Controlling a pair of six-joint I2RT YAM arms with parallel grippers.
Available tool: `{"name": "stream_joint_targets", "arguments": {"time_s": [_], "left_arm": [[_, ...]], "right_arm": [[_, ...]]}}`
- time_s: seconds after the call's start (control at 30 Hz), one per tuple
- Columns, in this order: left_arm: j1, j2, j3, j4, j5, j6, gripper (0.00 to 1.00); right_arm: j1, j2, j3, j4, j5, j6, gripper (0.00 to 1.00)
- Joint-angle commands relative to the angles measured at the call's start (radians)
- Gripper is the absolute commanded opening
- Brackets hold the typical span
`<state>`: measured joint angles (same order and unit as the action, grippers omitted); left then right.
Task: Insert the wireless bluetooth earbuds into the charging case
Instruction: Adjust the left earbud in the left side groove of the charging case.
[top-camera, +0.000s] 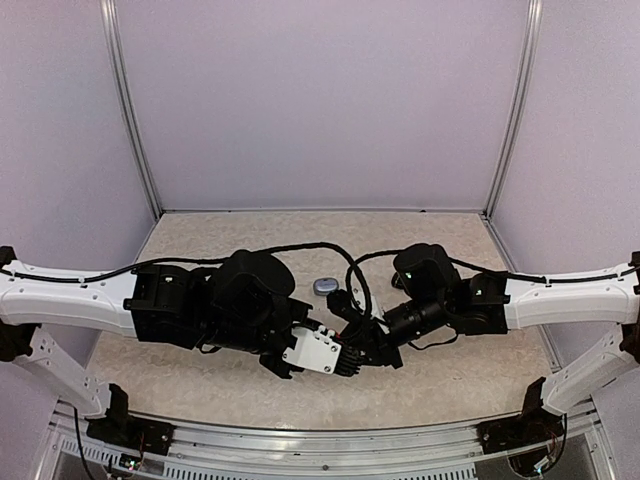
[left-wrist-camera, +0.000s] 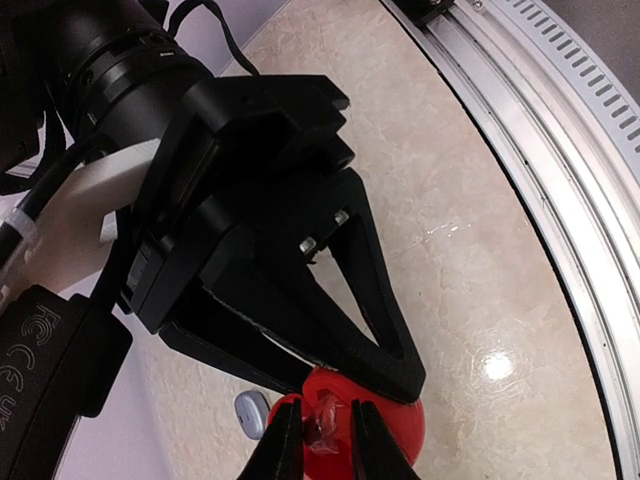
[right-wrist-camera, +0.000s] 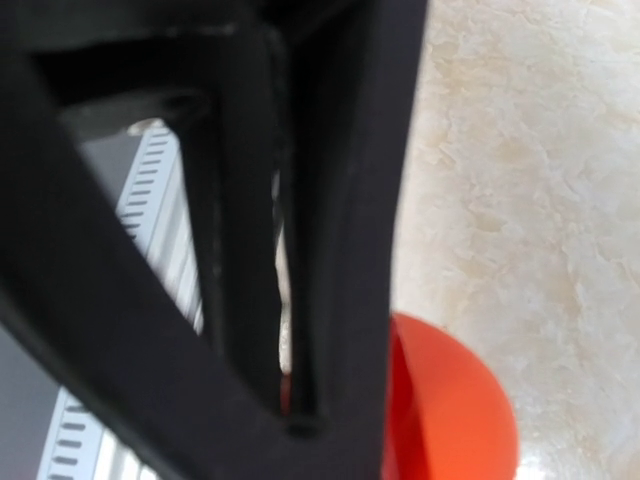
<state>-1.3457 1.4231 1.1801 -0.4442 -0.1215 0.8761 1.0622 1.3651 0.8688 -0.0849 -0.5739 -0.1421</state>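
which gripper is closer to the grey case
Right, it seems: the right gripper sits close to the grey case; the left gripper lies farther toward the near edge.

The top external view looks down from above and behind the arm bases over the whole tabletop (top-camera: 200, 250). The left wrist view looks past the left fingers (left-wrist-camera: 283, 440), close on the red charging case (left-wrist-camera: 400, 425). The right wrist view sits nearer still, the right fingers (right-wrist-camera: 340, 200) filling it. Both wrist views share that case.
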Motion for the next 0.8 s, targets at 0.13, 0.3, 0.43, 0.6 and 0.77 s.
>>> {"name": "stream_joint_targets", "arguments": {"time_s": [0.13,0.3,0.43,0.6,0.77], "left_arm": [[0.017,0.011,-0.013,-0.014,-0.034,-0.015,0.29],[0.019,0.014,-0.016,-0.018,-0.025,-0.017,0.29],[0.013,0.019,-0.013,-0.030,-0.018,-0.013,0.26],[-0.002,0.034,-0.016,-0.046,-0.051,0.001,0.23],[-0.004,0.049,-0.006,-0.051,-0.070,0.000,0.22]], "right_arm": [[0.037,-0.009,0.046,-0.018,-0.004,-0.035,0.00],[0.047,-0.005,0.055,-0.030,0.011,-0.043,0.00],[0.048,-0.008,0.059,-0.032,0.012,-0.043,0.00],[0.048,-0.016,0.061,-0.029,0.012,-0.042,0.00],[0.048,-0.015,0.065,-0.035,0.008,-0.041,0.00]]}}
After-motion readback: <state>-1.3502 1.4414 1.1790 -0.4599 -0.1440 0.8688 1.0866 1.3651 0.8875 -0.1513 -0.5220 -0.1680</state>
